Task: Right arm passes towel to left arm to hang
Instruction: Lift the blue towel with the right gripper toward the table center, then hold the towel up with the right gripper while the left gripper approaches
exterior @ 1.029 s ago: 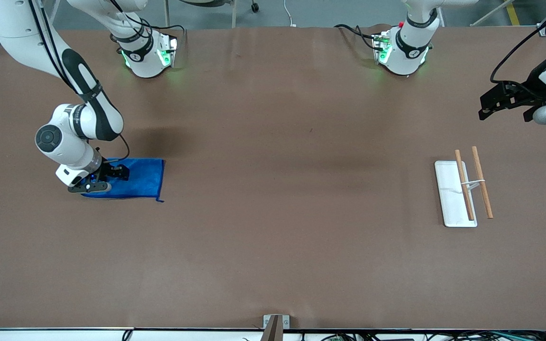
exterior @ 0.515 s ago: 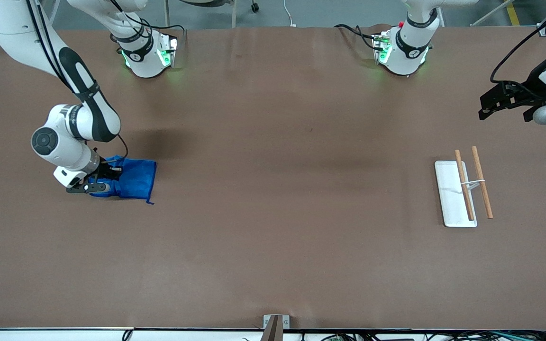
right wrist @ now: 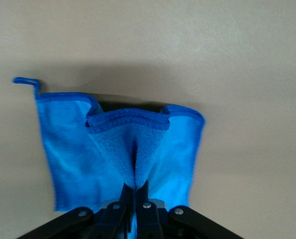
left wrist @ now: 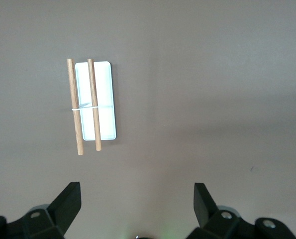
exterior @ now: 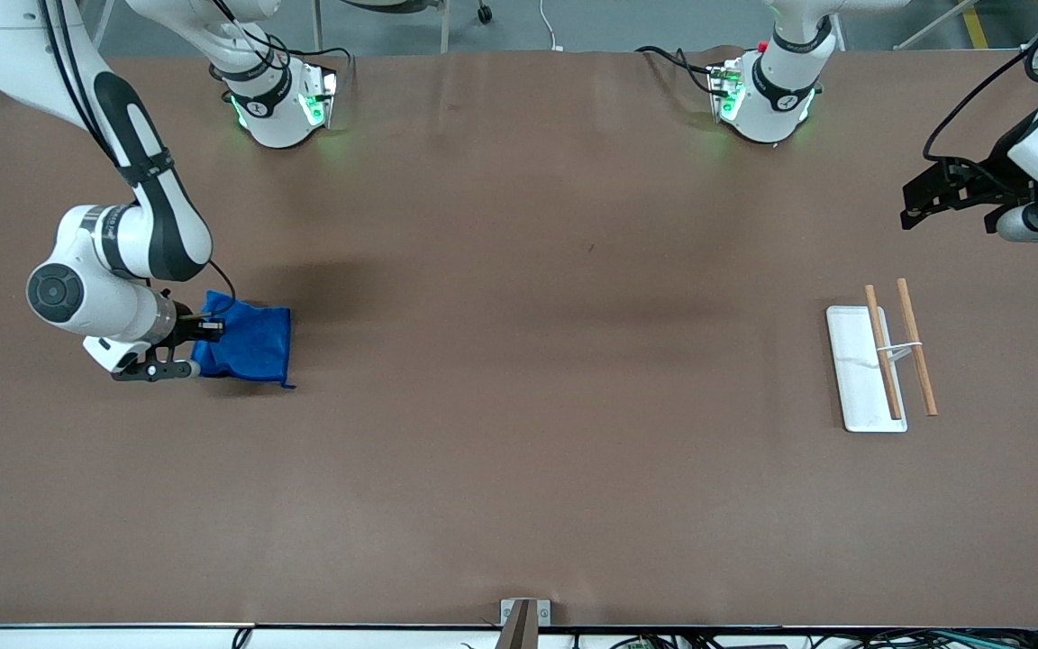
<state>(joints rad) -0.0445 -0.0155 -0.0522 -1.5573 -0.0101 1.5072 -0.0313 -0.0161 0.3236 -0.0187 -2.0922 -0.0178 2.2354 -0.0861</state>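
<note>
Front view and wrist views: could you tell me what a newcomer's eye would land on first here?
The bright blue towel stands out at the right arm's end of the table, bunched where the right gripper has shut on its edge and is lifting it. Next comes the white rack with two wooden rods at the left arm's end, with the left gripper waiting open above the table near it.
</note>
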